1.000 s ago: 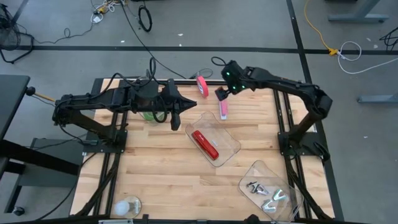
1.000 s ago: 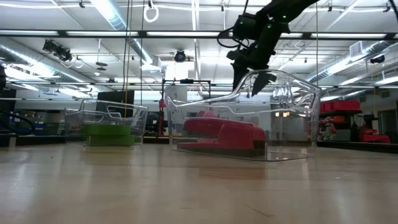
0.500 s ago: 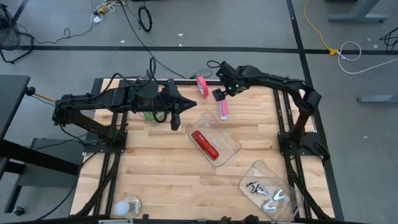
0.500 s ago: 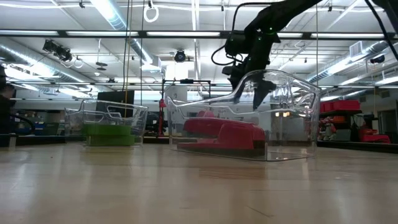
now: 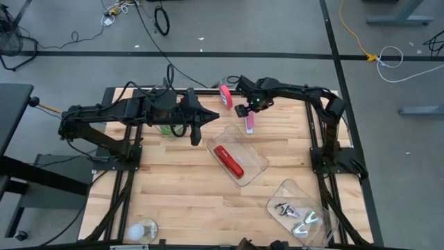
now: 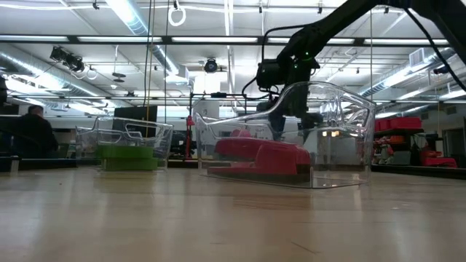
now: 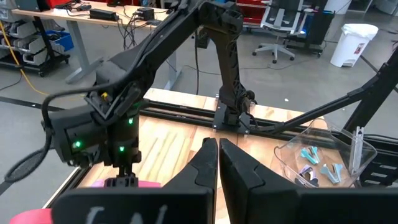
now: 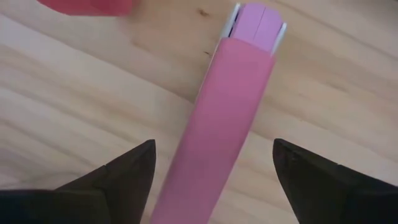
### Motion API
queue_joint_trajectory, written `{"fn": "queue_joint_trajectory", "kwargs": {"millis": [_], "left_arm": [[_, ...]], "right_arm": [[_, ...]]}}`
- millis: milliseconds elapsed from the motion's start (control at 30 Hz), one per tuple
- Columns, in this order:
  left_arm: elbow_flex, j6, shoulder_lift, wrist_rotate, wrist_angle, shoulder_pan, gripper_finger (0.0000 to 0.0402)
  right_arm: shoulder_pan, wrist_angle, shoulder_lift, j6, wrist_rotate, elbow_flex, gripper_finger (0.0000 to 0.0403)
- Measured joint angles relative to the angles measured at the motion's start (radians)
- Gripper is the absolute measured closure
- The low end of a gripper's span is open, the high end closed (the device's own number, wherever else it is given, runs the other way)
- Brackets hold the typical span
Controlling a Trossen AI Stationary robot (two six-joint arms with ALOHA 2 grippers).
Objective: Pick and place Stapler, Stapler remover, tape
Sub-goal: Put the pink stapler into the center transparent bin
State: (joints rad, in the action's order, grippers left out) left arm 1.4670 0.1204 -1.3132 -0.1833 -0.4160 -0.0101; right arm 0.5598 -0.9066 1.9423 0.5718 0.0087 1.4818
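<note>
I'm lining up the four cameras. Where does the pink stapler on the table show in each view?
High: pink stapler under the right gripper.
Low: not discernible.
Left wrist: cannot tell; only a pink sliver.
Right wrist: centre, between open fingers.
Shared landmark: right gripper.

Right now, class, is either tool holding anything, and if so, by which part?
Nothing is held. The right tool is open, fingers straddling the long pink stapler without touching; the left tool is shut on nothing.

Two staplers – pink [image 5: 249, 122], red [image 5: 228, 160]; three clear trays [image 5: 258, 164]; two tapes [image 5: 225, 94].
</note>
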Motion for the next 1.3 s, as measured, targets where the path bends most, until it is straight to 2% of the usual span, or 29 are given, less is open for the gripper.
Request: {"fn": "queue_joint_trajectory", "kwargs": {"millis": [267, 667, 1100, 1300], "left_arm": [[0.000, 0.000, 0.000, 0.000, 0.000, 0.000, 0.0381], [0.000, 0.000, 0.000, 0.000, 0.000, 0.000, 0.0381], [0.000, 0.000, 0.000, 0.000, 0.000, 0.000, 0.0381], [0.000, 0.000, 0.000, 0.000, 0.000, 0.000, 0.0381]], "right_arm": [[-0.004, 0.003, 0.046, 0.003, 0.000, 0.000, 0.0102], [-0.004, 0.016, 0.049, -0.007, 0.002, 0.000, 0.0136], [-0.004, 0.013, 0.049, -0.007, 0.001, 0.000, 0.0213], [-0.004, 0.014, 0.049, -0.010, 0.001, 0.000, 0.0227]]}}
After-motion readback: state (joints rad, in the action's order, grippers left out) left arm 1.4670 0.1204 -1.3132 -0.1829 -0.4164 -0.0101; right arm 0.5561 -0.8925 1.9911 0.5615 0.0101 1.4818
